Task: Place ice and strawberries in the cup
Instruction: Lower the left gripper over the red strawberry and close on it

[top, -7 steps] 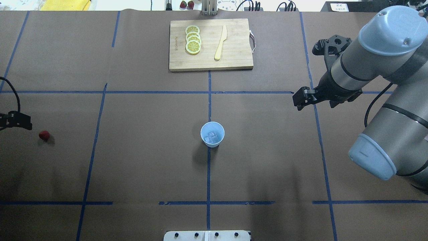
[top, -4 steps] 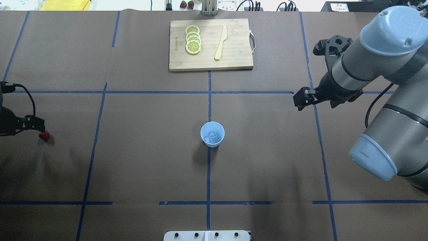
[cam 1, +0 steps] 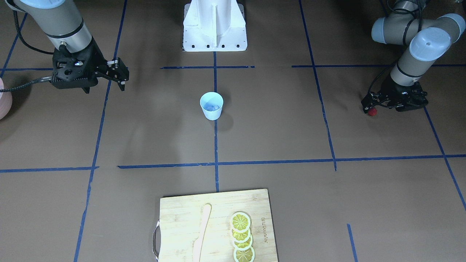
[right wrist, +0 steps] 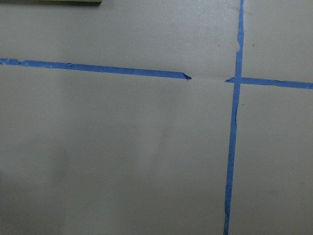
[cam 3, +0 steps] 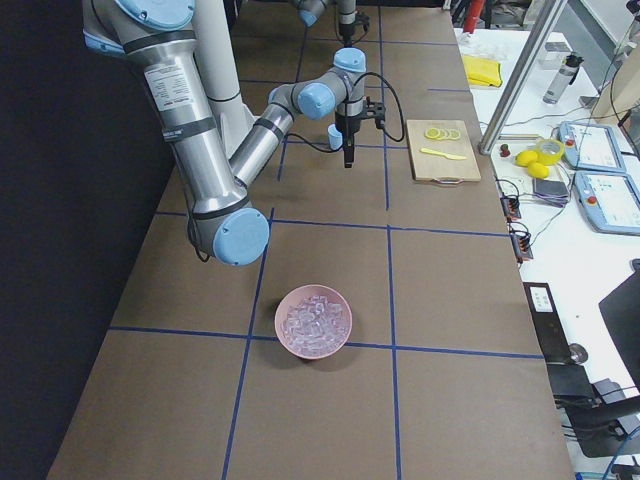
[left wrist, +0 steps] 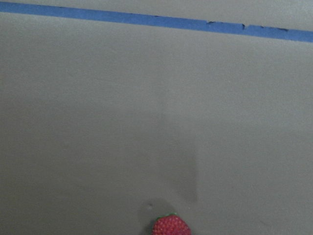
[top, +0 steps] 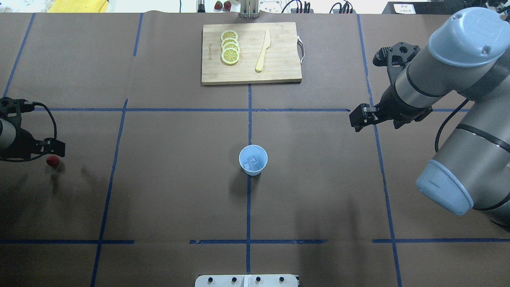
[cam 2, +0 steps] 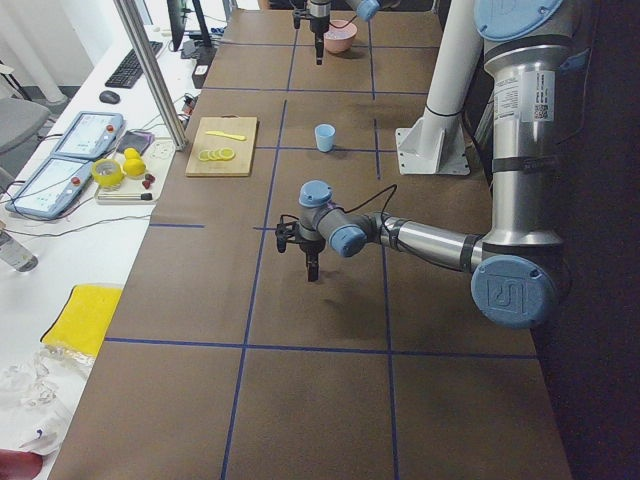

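Observation:
The light blue cup (top: 255,171) stands upright at the table's centre, also in the front view (cam 1: 211,113), with clear ice (top: 252,162) inside it. The dark red strawberry (top: 52,160) lies on the table at the far left, seen too in the front view (cam 1: 371,111) and at the bottom edge of the left wrist view (left wrist: 170,226). My left gripper (top: 57,149) hovers just above and beside the strawberry, looks open, and holds nothing. My right gripper (top: 356,119) is open and empty, raised well to the cup's right.
A wooden cutting board (top: 279,67) with lemon slices (top: 230,48) and a yellow knife (top: 263,50) lies at the far middle. A pink bowl of ice (cam 3: 313,320) stands near the table's right end. Blue tape lines cross the brown table.
My left gripper has moved down and now sits over the strawberry. The strawberry, the cup and the right arm have not moved.

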`<act>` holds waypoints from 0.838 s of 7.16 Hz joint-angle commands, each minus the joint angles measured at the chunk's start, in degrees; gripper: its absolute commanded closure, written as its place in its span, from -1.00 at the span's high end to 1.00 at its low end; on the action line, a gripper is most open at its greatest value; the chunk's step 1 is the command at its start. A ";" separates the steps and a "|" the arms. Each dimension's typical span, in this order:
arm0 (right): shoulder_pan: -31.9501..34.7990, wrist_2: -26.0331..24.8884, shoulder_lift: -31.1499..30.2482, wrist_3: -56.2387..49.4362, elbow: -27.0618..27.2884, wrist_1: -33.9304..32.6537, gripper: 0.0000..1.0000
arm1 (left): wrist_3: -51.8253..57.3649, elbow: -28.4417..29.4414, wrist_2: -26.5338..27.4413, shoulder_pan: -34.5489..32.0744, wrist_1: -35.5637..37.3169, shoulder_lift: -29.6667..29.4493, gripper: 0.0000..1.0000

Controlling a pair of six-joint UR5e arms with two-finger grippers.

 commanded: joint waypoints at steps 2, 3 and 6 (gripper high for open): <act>-0.09 -0.09 0.00 0.09 -0.04 0.00 1.00 | -0.10 4.14 -0.54 0.10 -5.79 -0.05 1.00; -0.09 -0.09 0.00 0.09 -0.04 0.00 1.00 | -0.19 4.95 -0.54 0.10 -7.13 -0.05 1.00; -0.09 -0.01 0.00 0.09 -0.04 0.00 1.00 | -0.10 4.96 -0.63 0.18 -7.14 -0.14 0.90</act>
